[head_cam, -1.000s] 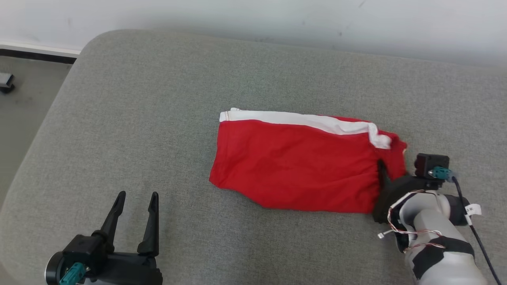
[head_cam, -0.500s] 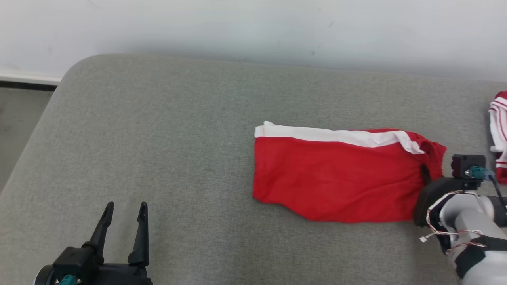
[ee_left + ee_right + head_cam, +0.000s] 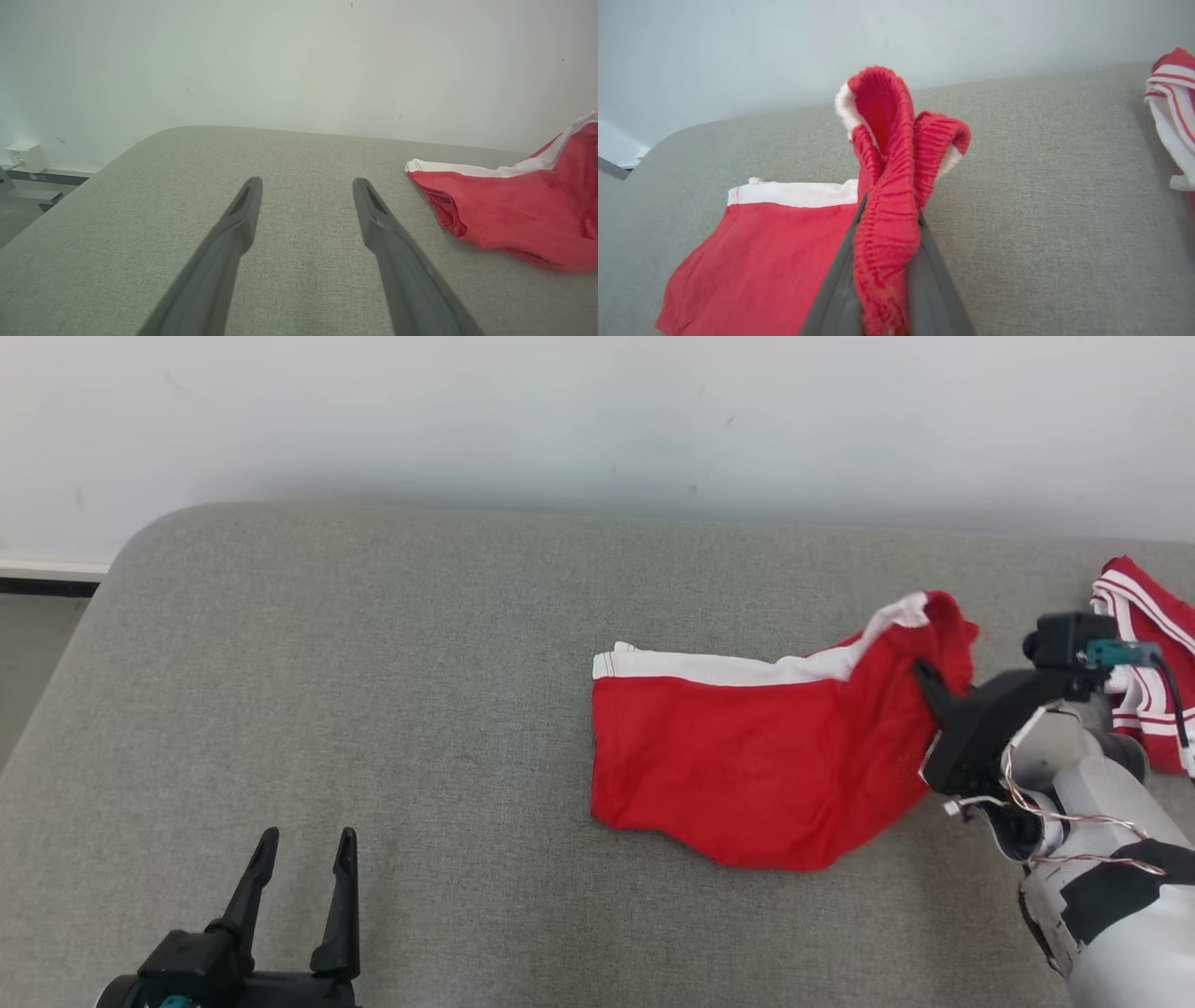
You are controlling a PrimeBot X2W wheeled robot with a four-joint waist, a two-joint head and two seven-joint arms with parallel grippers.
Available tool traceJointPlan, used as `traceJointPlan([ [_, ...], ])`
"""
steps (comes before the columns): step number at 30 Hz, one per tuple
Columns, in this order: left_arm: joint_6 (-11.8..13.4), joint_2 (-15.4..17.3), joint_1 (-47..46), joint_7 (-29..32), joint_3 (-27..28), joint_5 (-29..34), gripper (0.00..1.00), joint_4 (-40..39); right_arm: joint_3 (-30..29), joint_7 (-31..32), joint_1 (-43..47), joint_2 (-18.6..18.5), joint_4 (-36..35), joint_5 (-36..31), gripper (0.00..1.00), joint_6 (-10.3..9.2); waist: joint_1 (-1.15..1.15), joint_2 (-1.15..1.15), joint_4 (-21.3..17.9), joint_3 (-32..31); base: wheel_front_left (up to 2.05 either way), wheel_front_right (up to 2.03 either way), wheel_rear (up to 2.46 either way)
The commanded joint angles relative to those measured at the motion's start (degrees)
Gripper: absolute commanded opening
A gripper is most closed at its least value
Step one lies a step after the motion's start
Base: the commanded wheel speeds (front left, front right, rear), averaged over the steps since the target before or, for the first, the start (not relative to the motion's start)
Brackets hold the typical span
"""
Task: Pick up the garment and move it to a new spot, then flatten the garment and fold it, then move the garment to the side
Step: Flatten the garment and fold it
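Grey cushion (image 3: 373,709), right gripper (image 3: 924,677) pinching garment (image 3: 747,765), tips seemingly buried, left gripper (image 3: 306,837) spread.

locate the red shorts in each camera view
head view: red shorts right of centre, right end raised.
left wrist view: red shorts at right edge.
right wrist view: red shorts lower left, waistband pinched between the fingers.
shared landmark: their white stripe.
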Motion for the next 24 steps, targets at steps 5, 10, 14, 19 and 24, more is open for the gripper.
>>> traceJointPlan([
  [5,-0.27,-0.44,1.09,-0.11,-0.29,0.59,1.00,0.09,1.28,6.41,1.61,2.05,-6.73,9.88,0.00,-0.17,0.00,0.00,0.20,-0.82,0.00,0.00,0.00],
  [10,-0.16,-0.88,0.81,-0.11,-0.59,0.21,1.00,-0.01,0.74,10.10,1.21,5.39,-9.38,14.59,0.00,-0.17,0.00,0.00,1.08,-0.41,0.00,0.00,0.00],
  [14,-0.18,-1.20,-0.03,-0.11,-1.07,-0.14,1.00,0.26,0.10,10.04,-0.30,8.87,-7.82,14.37,0.00,-0.16,0.00,0.00,2.28,0.24,0.00,0.00,0.00],
  [19,-0.19,-1.41,-1.36,-0.11,-1.83,-0.48,1.00,0.81,-0.49,8.15,-2.02,11.43,-3.50,12.08,0.00,-0.16,0.00,0.00,3.82,1.28,0.00,0.00,0.00],
  [24,-0.20,-1.59,-2.71,-0.11,-2.89,-0.88,1.00,1.36,-2.15,4.70,-4.93,13.38,3.29,10.87,0.00,-0.16,0.00,0.00,5.49,2.68,0.00,0.00,0.00],
])
